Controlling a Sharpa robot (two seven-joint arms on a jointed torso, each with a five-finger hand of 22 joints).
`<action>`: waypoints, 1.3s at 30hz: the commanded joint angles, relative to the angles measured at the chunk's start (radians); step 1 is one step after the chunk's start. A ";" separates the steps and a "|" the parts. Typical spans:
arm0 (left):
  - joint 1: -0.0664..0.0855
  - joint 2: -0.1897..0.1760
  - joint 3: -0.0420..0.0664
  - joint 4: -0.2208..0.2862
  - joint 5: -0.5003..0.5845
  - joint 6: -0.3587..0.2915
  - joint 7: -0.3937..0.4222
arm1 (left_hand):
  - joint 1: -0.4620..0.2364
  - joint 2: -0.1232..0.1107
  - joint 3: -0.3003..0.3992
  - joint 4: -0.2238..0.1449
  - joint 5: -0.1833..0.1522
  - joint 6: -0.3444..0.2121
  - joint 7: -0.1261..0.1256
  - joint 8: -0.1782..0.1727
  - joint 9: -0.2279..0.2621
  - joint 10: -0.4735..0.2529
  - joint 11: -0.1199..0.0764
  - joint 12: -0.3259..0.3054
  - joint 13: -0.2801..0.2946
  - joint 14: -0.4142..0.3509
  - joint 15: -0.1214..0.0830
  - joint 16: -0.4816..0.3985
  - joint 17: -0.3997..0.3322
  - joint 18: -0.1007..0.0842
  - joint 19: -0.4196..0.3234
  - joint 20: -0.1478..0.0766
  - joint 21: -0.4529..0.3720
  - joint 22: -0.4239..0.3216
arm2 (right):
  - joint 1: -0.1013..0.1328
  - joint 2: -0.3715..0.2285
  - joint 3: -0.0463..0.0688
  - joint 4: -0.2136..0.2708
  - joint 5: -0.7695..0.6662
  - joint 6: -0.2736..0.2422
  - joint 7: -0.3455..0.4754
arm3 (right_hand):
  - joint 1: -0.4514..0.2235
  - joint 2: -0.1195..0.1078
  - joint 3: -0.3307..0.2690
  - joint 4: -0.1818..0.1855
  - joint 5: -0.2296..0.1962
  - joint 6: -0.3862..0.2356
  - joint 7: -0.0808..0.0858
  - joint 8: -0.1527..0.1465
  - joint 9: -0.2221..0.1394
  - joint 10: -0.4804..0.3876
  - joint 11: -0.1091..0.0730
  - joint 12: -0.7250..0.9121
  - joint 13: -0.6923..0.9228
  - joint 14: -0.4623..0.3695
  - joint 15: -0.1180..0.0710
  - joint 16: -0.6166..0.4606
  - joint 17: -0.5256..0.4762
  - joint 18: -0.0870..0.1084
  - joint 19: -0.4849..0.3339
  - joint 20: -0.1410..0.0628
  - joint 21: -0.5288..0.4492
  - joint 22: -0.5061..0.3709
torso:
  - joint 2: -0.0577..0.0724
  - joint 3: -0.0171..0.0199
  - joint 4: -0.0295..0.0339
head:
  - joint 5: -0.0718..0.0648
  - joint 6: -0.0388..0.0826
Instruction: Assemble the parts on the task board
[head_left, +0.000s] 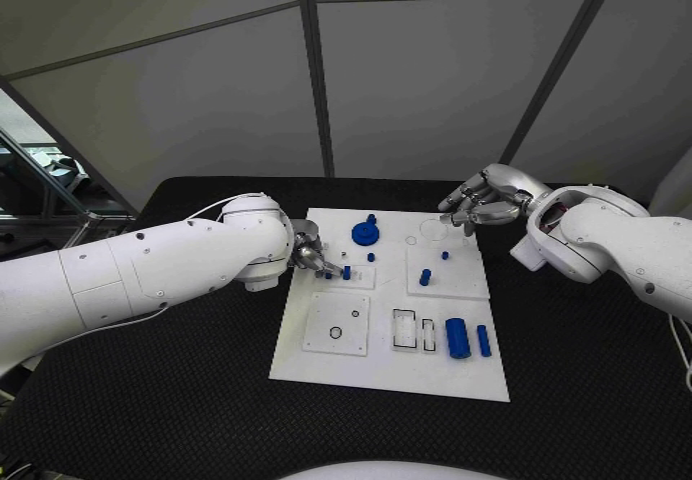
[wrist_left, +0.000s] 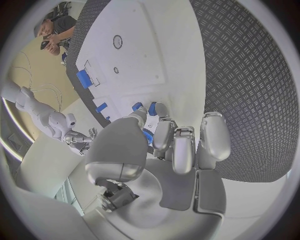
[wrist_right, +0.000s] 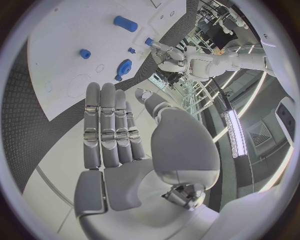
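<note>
Left of centre, the left hand pinches a small blue peg over the task board; upper right, the right hand hovers empty (fingers straight, slightly apart).

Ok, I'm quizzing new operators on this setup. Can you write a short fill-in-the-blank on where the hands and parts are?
1. The left hand pinches a small ____ part in its fingers.
2. The right hand holds ____, its fingers apart.
3. The task board is coloured ____.

Missing words: blue; nothing; white
</note>
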 joint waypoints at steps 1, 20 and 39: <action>-0.003 -0.004 -0.001 0.004 0.001 -0.027 -0.003 | -0.002 -0.011 -0.002 0.006 -0.004 0.007 -0.001 0.002 0.000 0.009 0.000 0.002 0.114 0.106 -0.007 0.002 0.263 -0.010 0.009 0.002 0.006 0.002 | 0.002 0.001 0.001 0.001 -0.001 0.002 0.006 | -0.011 0.002 0.002 0.006 0.000 -0.007 0.002 -0.001 -0.001 -0.006 0.002 -0.007 0.001 -0.006 0.000 -0.006 0.001 0.002 -0.001 0.008 -0.004 -0.001 | 0.000 0.0001 0.0000 | 0.001 0.001; -0.003 -0.044 0.106 0.038 0.023 -0.137 0.065 | 0.037 -0.018 -0.027 0.014 -0.003 -0.047 0.016 -0.031 -0.036 -0.080 0.014 -0.183 0.022 0.090 0.000 -0.042 0.222 0.007 -0.041 0.006 -0.062 -0.062 | 0.001 0.000 0.001 -0.004 -0.001 0.000 0.007 | -0.011 0.002 0.002 0.006 0.000 -0.007 0.002 -0.001 -0.001 -0.006 0.002 -0.007 0.001 -0.006 0.000 -0.006 0.001 0.002 -0.001 0.008 -0.004 -0.001 | 0.001 0.0007 -0.0011 | -0.003 0.003; -0.020 0.063 0.029 -0.066 -0.065 -0.447 0.609 | 0.468 -0.110 0.115 -0.170 0.093 -0.006 0.106 -0.311 -0.615 -0.371 0.112 -0.976 -0.696 -0.363 0.097 -0.879 -0.439 0.089 -0.434 0.096 -0.692 -0.551 | 0.001 0.004 0.001 0.003 -0.001 -0.039 0.033 | 0.023 0.010 0.022 -0.012 0.003 0.004 0.005 0.002 0.001 -0.036 0.008 -0.029 -0.006 -0.029 0.007 -0.046 0.000 0.001 -0.013 0.013 -0.029 -0.012 | 0.003 -0.0003 -0.0056 | -0.023 0.025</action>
